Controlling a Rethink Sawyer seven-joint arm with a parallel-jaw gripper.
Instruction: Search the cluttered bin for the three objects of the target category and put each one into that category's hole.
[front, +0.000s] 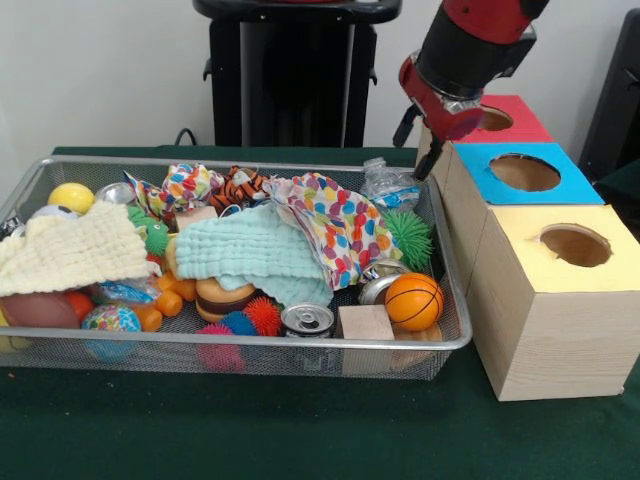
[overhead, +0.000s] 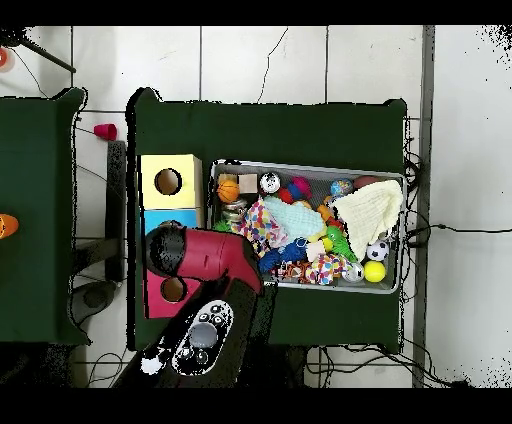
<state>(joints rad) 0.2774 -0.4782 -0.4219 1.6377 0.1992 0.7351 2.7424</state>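
Hovering over three boxes (front: 540, 270) beside one bin (front: 300, 345), hand (front: 432, 158): open.

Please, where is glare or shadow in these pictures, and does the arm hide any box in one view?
Front view: the light is even and soft; the can top shows a bright glint, and the bin casts a faint shadow on the green cloth. Overhead view: no clear glare; the arm covers much of the blue box.

The red and black arm (front: 478, 45) enters from one o'clock, its gripper (front: 428, 160) pointing down toward seven o'clock; its fingers are spread wide open.
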